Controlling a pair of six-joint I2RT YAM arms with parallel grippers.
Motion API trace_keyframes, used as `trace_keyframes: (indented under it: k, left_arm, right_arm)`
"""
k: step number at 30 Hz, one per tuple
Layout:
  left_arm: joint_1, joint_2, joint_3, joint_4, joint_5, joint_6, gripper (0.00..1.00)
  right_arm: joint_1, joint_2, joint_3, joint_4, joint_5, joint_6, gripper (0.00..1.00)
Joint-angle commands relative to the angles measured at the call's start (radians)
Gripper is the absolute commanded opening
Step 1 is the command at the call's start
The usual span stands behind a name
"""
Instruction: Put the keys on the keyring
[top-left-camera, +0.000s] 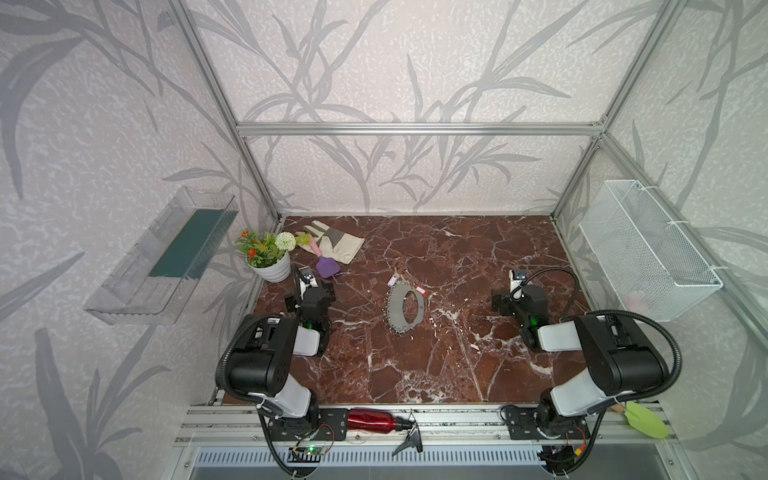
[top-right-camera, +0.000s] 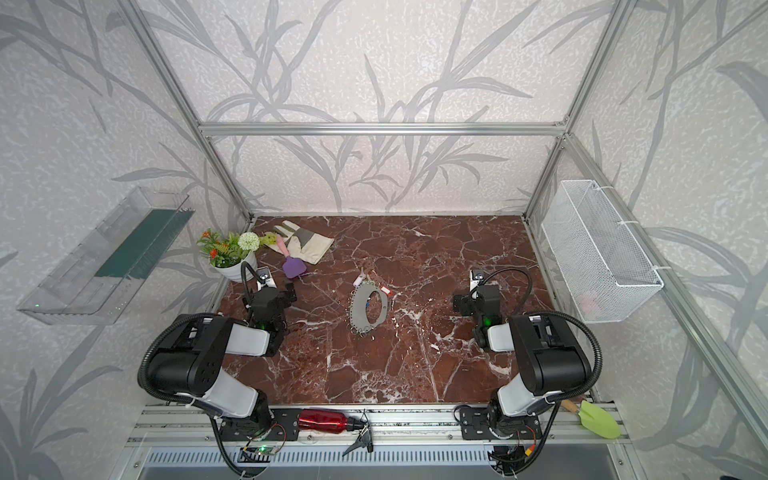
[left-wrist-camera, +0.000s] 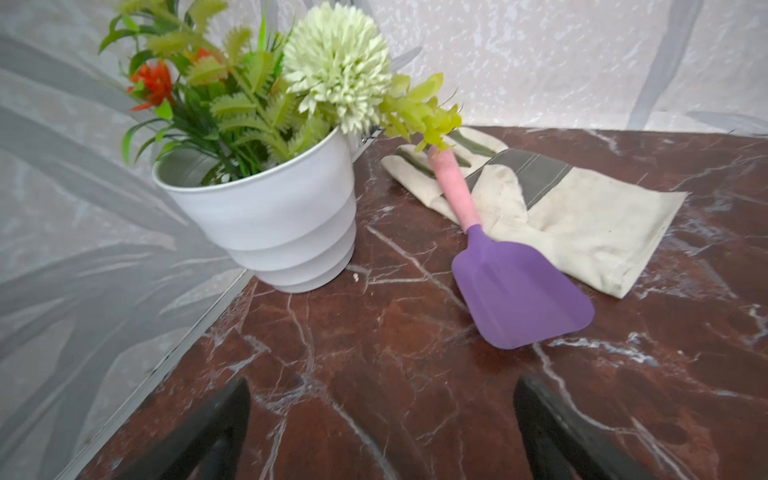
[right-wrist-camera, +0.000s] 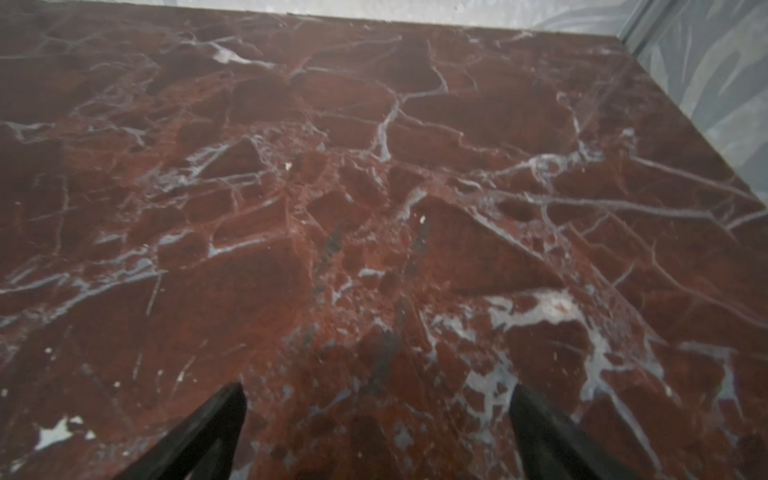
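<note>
The keyring (top-left-camera: 397, 311) (top-right-camera: 360, 311), a grey crescent plate with an oval hole and small metal rings along its edge, lies flat mid-table in both top views. Keys lie at its far end: one with a pink tag (top-left-camera: 392, 279) (top-right-camera: 357, 279) and one with a red tag (top-left-camera: 420, 288) (top-right-camera: 385, 289). My left gripper (top-left-camera: 310, 287) (top-right-camera: 271, 292) (left-wrist-camera: 382, 386) hovers left of the keyring, open and empty, facing the flower pot. On the keyring's right my right gripper (top-left-camera: 517, 291) (top-right-camera: 478, 297) (right-wrist-camera: 377, 390) is open over bare marble. Neither wrist view shows keys or keyring.
A white flower pot (top-left-camera: 271, 269) (left-wrist-camera: 274, 224), a cloth glove (top-left-camera: 338, 245) (left-wrist-camera: 582, 216) and a purple spatula (top-left-camera: 327, 267) (left-wrist-camera: 519, 295) sit at the back left. A red bottle (top-left-camera: 370, 419) and a green scoop (top-left-camera: 646, 419) lie on the front rail. A wire basket (top-left-camera: 648, 249) hangs on the right wall.
</note>
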Motion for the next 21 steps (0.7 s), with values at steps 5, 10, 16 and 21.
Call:
trace_keyframes:
  k: [5,10,16,21]
  left_arm:
    - [0.009,-0.001,0.033,-0.013,0.052,-0.016,0.99]
    - [0.010,0.003,0.030,0.002,0.052,-0.010,0.99]
    - [0.009,0.004,0.031,0.005,0.051,-0.010,0.99]
    - [0.010,0.004,0.033,-0.002,0.057,-0.010,0.99]
  right_arm:
    - [0.035,0.022,-0.042,0.257,-0.096,-0.115,0.99]
    - [0.033,0.010,-0.017,0.192,-0.090,-0.110,0.99]
    - [0.000,0.012,0.021,0.125,-0.138,-0.071,0.99]
    - [-0.041,0.015,0.024,0.123,-0.204,-0.051,0.99]
